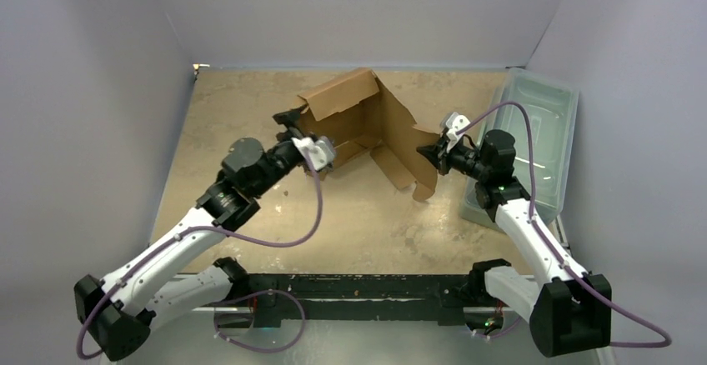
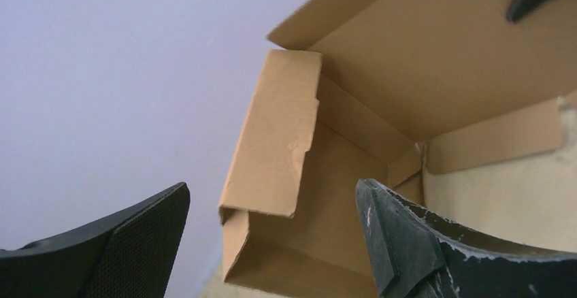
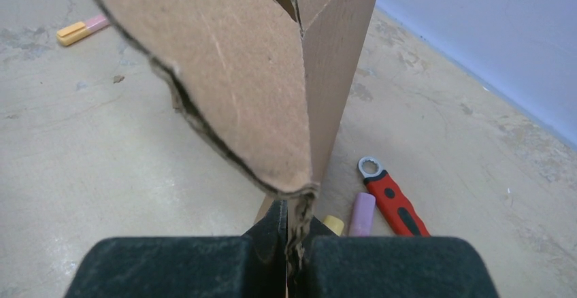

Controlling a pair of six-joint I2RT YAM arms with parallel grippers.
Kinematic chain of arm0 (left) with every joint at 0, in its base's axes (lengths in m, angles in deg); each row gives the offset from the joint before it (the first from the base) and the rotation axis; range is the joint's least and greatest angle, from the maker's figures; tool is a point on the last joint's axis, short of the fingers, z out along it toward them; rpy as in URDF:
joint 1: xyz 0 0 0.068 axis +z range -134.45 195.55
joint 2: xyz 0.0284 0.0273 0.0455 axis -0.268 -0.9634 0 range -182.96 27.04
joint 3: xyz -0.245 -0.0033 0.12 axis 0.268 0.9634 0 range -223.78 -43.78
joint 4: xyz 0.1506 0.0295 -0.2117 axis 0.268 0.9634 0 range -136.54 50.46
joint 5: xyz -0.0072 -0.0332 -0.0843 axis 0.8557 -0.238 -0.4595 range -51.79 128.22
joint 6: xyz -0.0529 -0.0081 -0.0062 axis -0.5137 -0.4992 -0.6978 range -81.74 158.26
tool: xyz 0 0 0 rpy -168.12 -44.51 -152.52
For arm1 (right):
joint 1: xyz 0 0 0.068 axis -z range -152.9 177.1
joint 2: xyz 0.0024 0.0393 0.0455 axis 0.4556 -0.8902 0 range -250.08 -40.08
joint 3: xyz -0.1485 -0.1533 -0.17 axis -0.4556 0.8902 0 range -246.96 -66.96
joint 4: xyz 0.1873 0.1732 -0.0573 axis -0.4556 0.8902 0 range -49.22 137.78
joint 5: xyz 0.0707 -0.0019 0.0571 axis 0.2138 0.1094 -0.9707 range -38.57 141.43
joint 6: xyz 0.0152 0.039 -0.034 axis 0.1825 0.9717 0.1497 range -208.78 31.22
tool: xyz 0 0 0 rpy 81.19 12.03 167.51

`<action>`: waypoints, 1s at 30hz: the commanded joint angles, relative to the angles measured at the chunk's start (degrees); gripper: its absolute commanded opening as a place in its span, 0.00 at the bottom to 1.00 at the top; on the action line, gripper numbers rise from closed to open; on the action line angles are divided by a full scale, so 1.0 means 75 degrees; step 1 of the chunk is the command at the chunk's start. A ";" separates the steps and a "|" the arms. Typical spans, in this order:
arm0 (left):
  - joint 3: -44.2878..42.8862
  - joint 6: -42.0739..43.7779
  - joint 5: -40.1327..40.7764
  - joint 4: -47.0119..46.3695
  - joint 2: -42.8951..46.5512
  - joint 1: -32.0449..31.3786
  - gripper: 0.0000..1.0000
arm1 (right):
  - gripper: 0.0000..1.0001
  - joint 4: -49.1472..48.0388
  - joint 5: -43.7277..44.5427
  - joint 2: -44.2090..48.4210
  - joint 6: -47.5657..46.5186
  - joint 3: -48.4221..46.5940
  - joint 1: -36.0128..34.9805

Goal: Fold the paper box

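The brown cardboard paper box (image 1: 367, 123) stands partly folded at the middle back of the table, walls raised and flaps hanging loose. My left gripper (image 1: 293, 125) is open at the box's left wall; in the left wrist view its fingers (image 2: 401, 237) straddle the folded corner flap (image 2: 275, 148) without touching it. My right gripper (image 1: 431, 154) is shut on the edge of the box's right flap; in the right wrist view the cardboard (image 3: 238, 73) is pinched between the pads (image 3: 272, 233).
A translucent grey-green plastic bin (image 1: 534, 132) stands at the right edge. In the right wrist view a red-handled wrench (image 3: 393, 196), a lilac marker (image 3: 361, 214) and a yellow piece (image 3: 333, 224) lie on the table; a yellow-pink marker (image 3: 81, 29) lies farther off.
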 commanded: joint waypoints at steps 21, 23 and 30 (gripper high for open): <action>-0.0463 0.5278 0.5552 -0.3820 -0.3894 -0.1291 0.62 | 0.00 -0.0118 -0.0238 0.0050 0.0038 -0.0372 0.0019; -0.0694 0.4814 0.5587 -0.3590 -0.3829 -0.1296 0.52 | 0.00 -0.0111 -0.0235 0.0073 0.0038 -0.0372 0.0016; -0.1965 0.2873 0.5461 -0.1466 -0.3411 -0.1286 0.28 | 0.00 -0.0101 -0.0258 0.0075 0.0027 -0.0372 0.0024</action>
